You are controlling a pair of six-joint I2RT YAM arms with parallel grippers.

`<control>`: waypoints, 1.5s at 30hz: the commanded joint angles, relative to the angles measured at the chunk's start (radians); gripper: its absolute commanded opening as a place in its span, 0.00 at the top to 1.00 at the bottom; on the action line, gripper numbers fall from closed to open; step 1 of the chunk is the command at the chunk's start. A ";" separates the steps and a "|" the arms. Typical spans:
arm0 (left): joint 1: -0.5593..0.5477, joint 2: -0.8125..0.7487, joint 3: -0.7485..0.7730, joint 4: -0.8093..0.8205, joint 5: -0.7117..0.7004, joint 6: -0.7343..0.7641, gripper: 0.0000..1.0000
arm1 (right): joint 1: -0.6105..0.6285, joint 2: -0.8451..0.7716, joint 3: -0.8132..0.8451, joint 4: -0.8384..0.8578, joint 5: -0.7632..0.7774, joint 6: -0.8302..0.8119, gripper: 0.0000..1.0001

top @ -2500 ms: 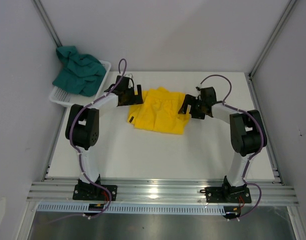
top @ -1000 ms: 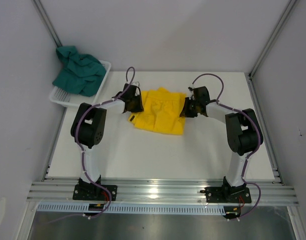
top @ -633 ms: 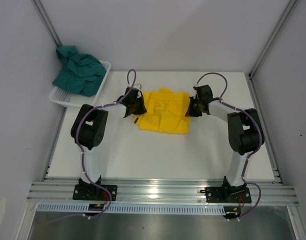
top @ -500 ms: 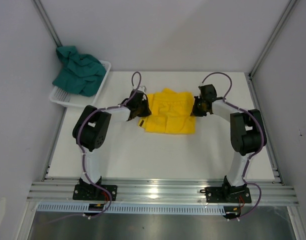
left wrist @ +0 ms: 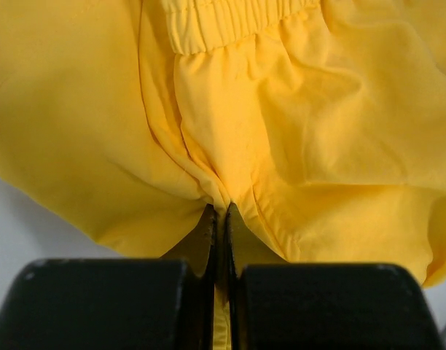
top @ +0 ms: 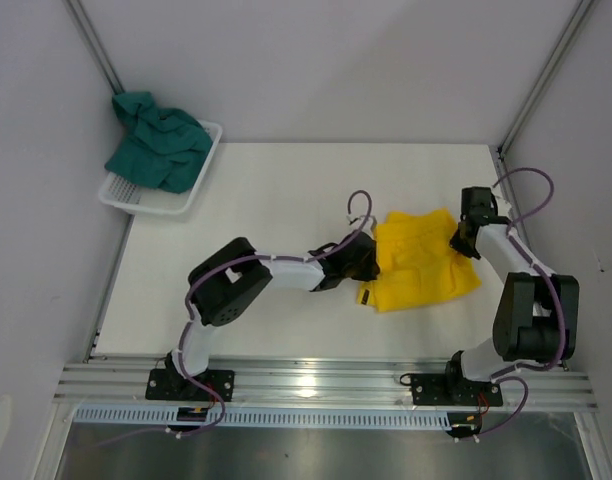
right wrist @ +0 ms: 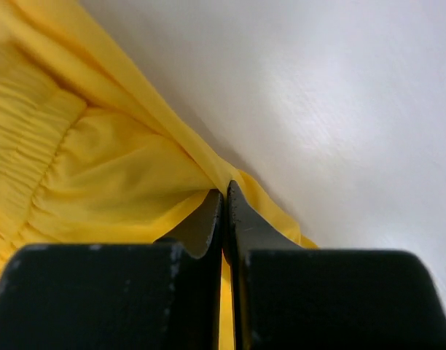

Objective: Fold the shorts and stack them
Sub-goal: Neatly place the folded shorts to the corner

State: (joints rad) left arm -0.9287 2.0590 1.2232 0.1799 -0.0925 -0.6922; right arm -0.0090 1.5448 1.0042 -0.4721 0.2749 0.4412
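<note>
The yellow shorts [top: 422, 262] lie roughly folded on the right half of the white table. My left gripper [top: 369, 264] is at their left edge and is shut on a pinch of the yellow shorts [left wrist: 281, 131]. Its closed tips [left wrist: 221, 210] bite a fold just below the elastic waistband. My right gripper [top: 460, 238] is at the shorts' far right edge, shut on a thin fold of the yellow shorts [right wrist: 99, 168] at its tips [right wrist: 224, 194]. The dark teal shorts [top: 159, 139] are heaped in the basket, far from both grippers.
The white mesh basket [top: 154, 204] sits at the table's far left corner against the wall. Grey walls and aluminium posts enclose the table. The right table edge [top: 516, 215] runs close beside the right arm. The left arm stretches across the table's middle.
Both grippers shut on the yellow shorts' side edges. They then dragged the shorts from the table's far middle to the right and toward the near edge.
</note>
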 commanded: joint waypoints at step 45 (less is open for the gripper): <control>-0.242 0.000 0.207 0.109 0.030 0.005 0.01 | -0.433 -0.369 0.042 -0.057 0.315 0.038 0.16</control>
State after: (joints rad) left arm -1.2282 2.2070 1.4532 0.3145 -0.0708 -0.6746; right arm -0.4625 1.2396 0.9916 -0.5415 0.6556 0.5423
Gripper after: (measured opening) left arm 0.990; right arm 0.837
